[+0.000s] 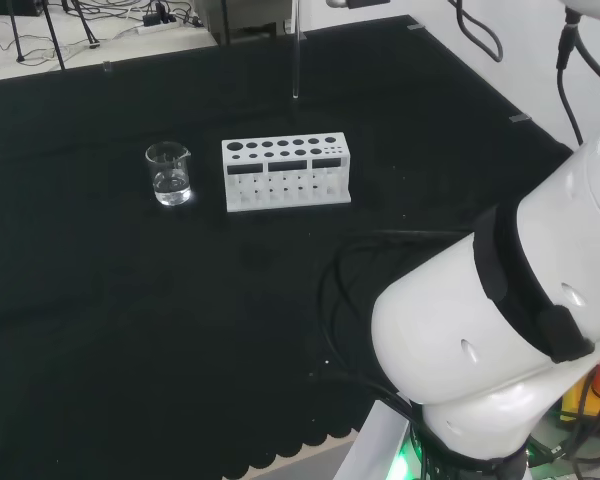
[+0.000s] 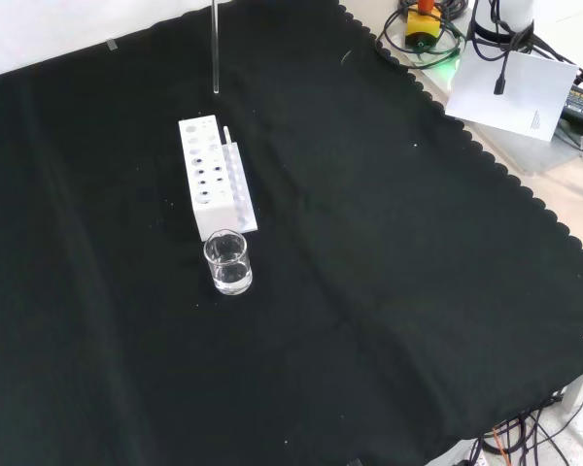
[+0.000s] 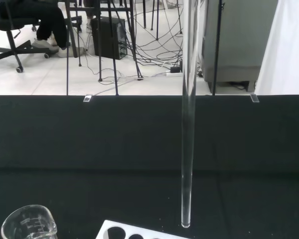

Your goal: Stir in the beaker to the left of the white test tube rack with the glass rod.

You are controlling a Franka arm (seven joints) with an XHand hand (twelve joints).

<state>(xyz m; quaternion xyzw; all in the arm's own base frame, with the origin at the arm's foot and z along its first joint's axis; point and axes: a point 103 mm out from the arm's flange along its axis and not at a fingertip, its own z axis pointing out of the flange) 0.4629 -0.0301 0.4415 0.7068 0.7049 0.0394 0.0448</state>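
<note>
A clear glass rod [image 1: 296,55] hangs upright above the cloth, its lower tip in the air beyond the white test tube rack [image 1: 286,171]. In the front view the glass rod [image 2: 215,49] comes down from the top edge, ending above the rack [image 2: 212,175]. The wrist view shows the rod [image 3: 188,124] close up, with its tip just over the rack's [image 3: 134,232] edge. A small glass beaker [image 1: 169,173] with clear liquid stands left of the rack in the head view, and in front of the rack as the beaker [image 2: 227,262] appears in the front view.
The arm's big white links [image 1: 510,320] rise at the right of the head view. Black cloth [image 2: 389,272] covers the bench, with a scalloped edge toward the arm's base. Cables and stands sit on the floor beyond the far edge.
</note>
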